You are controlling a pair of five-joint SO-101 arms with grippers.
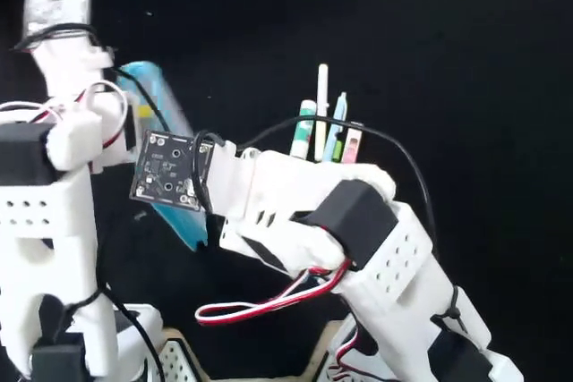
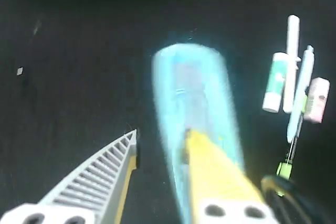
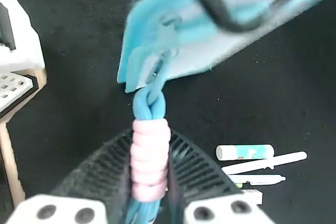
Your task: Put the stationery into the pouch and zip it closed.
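black table surface (image 1: 466, 60). right gripper (image 3: 149, 140) clamped on braided zip cord (image 3: 149, 163) of blue pouch (image 1: 159, 91). left gripper (image 2: 160, 140) half open, its yellow finger (image 2: 215, 177) lying over pouch. stationery (image 1: 322, 127) grouped on table, apart from pouch.

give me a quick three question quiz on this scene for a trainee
1. True or false: the stationery is already inside the pouch.
2. What is the right gripper shut on? A) the zip pull cord B) the stationery C) nothing
3. Fill in: the stationery lies on the ___, beside the pouch.
Key: 1 false; 2 A; 3 table
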